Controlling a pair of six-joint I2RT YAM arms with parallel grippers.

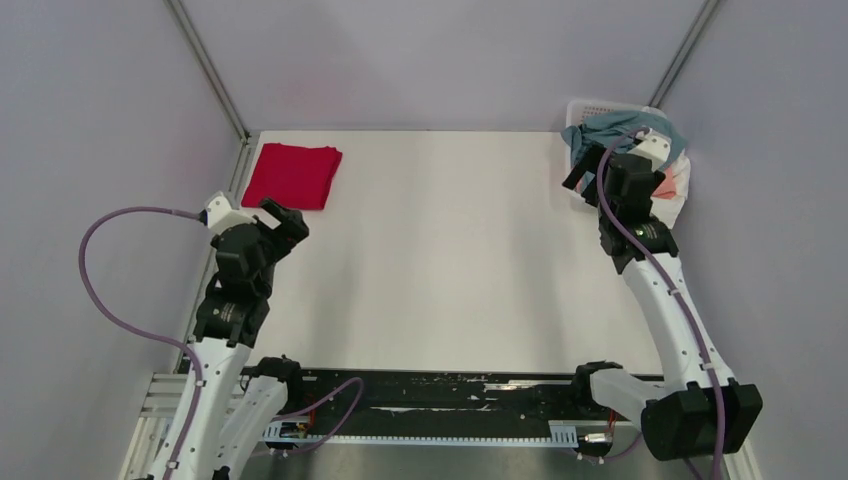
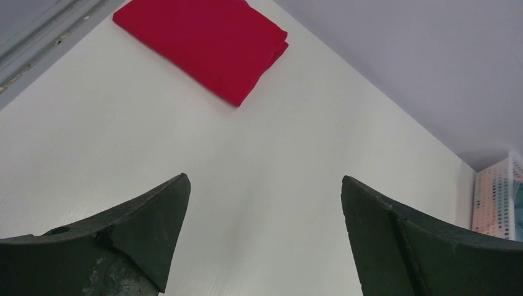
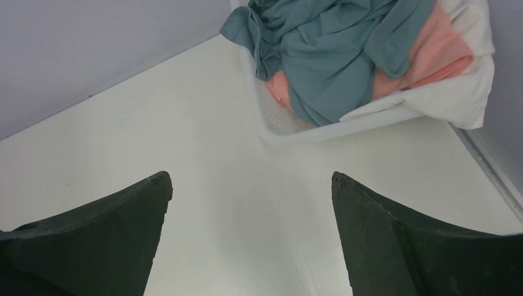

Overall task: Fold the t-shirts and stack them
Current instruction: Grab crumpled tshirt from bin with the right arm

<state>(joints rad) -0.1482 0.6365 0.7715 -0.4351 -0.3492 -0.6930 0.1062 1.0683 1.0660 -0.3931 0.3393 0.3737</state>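
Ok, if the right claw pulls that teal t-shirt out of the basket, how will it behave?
Likely floppy: the teal t-shirt lies crumpled, one fold spilling over the basket rim, so it should sag and trail. Probably light, being thin cloth. It may drag up the salmon-pink t-shirt tangled beneath it.

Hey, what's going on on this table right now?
Two robot arms are partway through folding and stacking t-shirts. A red t-shirt lies folded at the far left corner of the table. A teal-blue t-shirt and a salmon-pink one sit crumpled in the white basket at the far right. The right end effector is open and empty in front of the basket. The left end effector is open and empty near the red t-shirt.
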